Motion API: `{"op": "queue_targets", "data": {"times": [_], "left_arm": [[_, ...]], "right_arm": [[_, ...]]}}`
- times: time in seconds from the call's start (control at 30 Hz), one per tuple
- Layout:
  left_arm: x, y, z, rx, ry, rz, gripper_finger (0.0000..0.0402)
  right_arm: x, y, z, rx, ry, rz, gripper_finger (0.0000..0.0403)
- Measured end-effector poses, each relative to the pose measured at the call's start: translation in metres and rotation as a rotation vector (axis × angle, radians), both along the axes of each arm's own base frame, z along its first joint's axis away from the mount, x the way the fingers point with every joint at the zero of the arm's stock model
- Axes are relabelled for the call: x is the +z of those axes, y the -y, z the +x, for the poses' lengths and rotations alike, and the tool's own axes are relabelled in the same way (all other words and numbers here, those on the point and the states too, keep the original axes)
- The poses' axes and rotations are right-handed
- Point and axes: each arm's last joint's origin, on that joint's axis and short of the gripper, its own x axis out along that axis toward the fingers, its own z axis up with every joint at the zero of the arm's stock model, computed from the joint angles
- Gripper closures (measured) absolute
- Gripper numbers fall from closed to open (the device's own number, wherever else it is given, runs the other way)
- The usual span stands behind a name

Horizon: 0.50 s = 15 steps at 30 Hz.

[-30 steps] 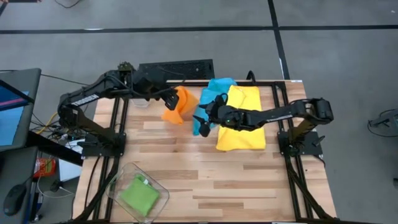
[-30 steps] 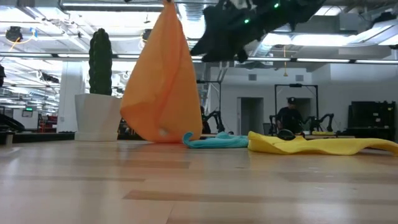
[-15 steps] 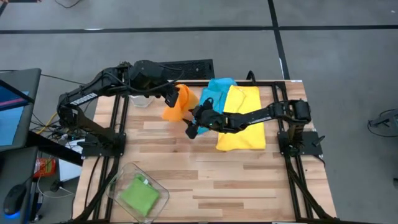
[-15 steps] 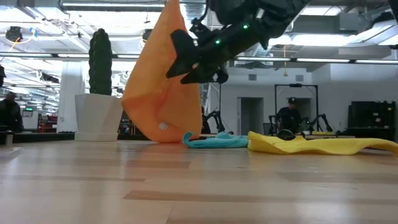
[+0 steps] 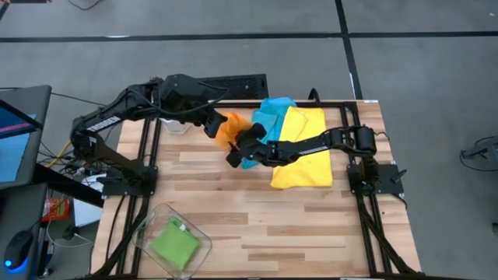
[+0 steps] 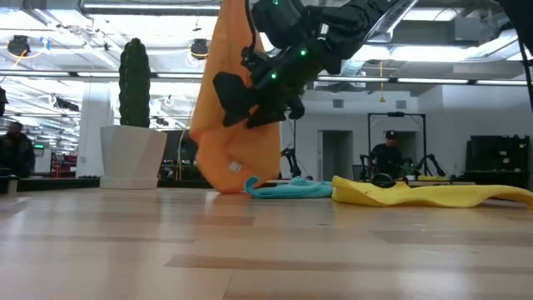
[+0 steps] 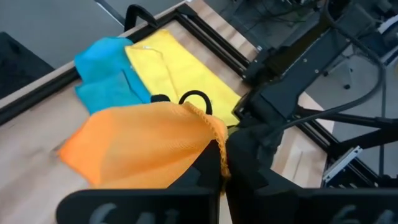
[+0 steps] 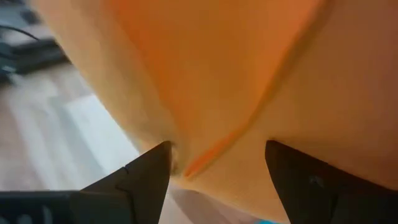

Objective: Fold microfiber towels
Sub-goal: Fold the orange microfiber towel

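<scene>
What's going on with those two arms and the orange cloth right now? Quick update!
Left gripper shut on orange towel, holding it up. Right gripper open, fingers straddling the hanging cloth. Blue towel and yellow towel lie beside.

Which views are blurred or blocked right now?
Right wrist view: the orange towel fills the frame, soft and out of focus. Low view: bright ceiling lights backlight the right gripper into a silhouette. High and left wrist views look sharp.

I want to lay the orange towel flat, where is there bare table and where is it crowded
Bare wood runs across the table's middle and near side, between the clear bin holding the green towel and the yellow towel. The far side is crowded: orange towel, blue towel, both grippers.
</scene>
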Motion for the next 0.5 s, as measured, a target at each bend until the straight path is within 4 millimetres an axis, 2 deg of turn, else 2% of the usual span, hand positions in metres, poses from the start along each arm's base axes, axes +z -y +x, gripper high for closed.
{"op": "queue_targets", "data": {"times": [0.13, 0.27, 0.5], "left_arm": [[0.003, 0.002, -0.005, -0.010, 0.015, -0.005, 0.0401], [0.008, 0.004, -0.018, -0.020, 0.015, -0.018, 0.0401], [0.017, 0.008, -0.039, -0.005, 0.048, -0.024, 0.0401]], "right_arm": [[0.000, 0.003, -0.004, -0.056, -0.035, -0.024, 0.0117], [-0.007, 0.007, -0.013, -0.124, -0.123, 0.005, 0.0117], [-0.011, 0.019, -0.020, -0.196, -0.154, 0.043, 0.0117]]}}
